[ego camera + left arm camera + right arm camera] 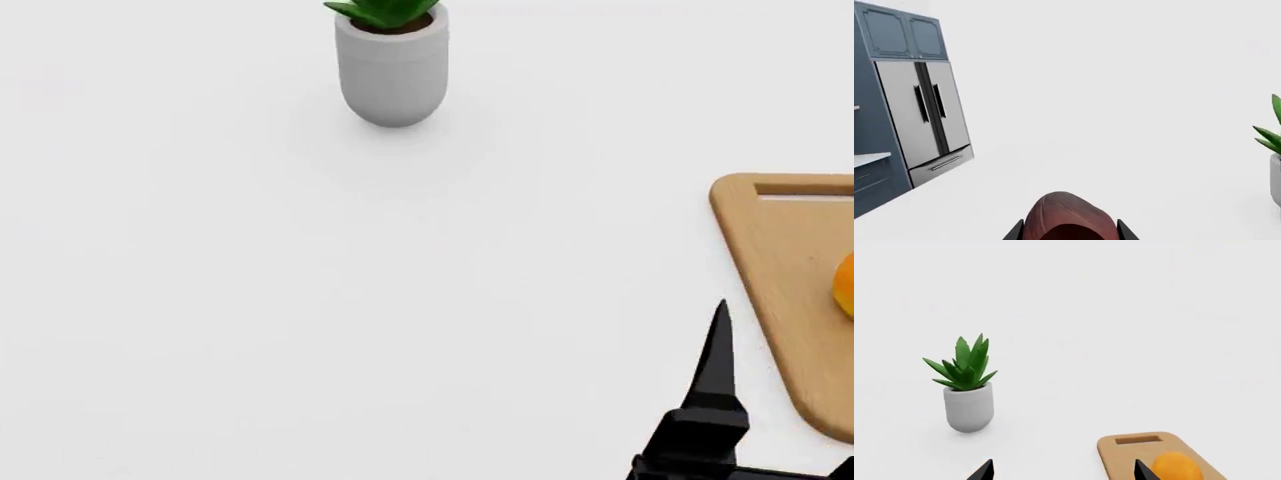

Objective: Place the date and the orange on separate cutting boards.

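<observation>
- Fridge (931,115): steel doors set in blue cabinets (901,32), seen only in the left wrist view, far off.
- Board (801,290): tan, slot at its far edge, lying flat at the head view's right side.
- Plant (390,60): green leaves in a grey pot, standing well apart from the board.
- Right gripper (1062,471): fingertips spread wide, nothing between them; it is beside the board, not touching it.
- Left gripper (1069,231): fingers closed against both sides of the date (1067,217), gripping it.
- Orange (1176,466): rests on the board, just past the right fingertip (1142,471).
- Date: dark reddish-brown, clamped in the left gripper.
</observation>
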You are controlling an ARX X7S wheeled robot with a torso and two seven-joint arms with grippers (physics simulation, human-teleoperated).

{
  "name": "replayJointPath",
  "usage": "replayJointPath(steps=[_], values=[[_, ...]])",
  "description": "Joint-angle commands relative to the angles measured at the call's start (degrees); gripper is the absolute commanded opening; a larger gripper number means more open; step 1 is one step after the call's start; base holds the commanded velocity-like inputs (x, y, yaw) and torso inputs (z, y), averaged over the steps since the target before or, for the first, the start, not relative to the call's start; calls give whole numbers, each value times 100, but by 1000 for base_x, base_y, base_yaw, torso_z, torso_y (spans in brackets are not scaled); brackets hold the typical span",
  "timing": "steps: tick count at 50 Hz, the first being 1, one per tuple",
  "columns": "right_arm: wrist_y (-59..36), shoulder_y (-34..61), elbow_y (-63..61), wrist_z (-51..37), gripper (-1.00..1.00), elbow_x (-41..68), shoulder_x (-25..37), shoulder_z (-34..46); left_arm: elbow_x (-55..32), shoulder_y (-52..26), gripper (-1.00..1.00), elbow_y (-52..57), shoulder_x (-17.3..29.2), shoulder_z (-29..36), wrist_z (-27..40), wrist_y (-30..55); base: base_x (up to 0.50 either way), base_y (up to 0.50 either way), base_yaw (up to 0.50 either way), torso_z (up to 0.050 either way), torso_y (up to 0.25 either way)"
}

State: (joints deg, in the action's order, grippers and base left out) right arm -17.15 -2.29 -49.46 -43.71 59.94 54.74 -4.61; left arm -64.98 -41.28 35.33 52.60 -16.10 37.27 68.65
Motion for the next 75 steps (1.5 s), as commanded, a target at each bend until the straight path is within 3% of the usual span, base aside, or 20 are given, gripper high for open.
replayJointPath(steps=[1,6,14,19,48,60,71,75], values=[[-101,-264,-400,101,100,-65,52,-168,809,-786,-100,-1311,404,844,-669,-318,0,0,0,0,0],[-154,44,-557,-24,100,-123,-68,46,930,-1255,-100,-2283,239,1111,-965,-374,109,192,0,0,0],[-247,364,-574,115,100,-179,-311,509,2016,-2237,-100,-3332,363,2410,-1688,-756,287,499,0,0,1],[-291,490,-579,68,100,-315,-465,681,2339,-2310,-100,-3691,346,2700,-1812,-960,289,497,0,0,0],[-451,701,-722,-155,100,-375,-480,949,2398,-2495,-100,-4546,256,2772,-2064,-959,162,497,0,0,0],[-428,722,-619,-76,100,-412,-538,1075,2864,-2874,-100,-5145,148,3293,-2438,-1264,202,494,0,0,1],[-383,679,-682,-75,100,-426,-510,1087,3628,-3723,-100,-6649,-236,3965,-2892,-1769,239,491,0,0,0],[-361,705,-609,33,100,-496,-589,1194,4109,-4297,-100,-7540,-549,4636,-3508,-1950,243,490,0,0,0]])
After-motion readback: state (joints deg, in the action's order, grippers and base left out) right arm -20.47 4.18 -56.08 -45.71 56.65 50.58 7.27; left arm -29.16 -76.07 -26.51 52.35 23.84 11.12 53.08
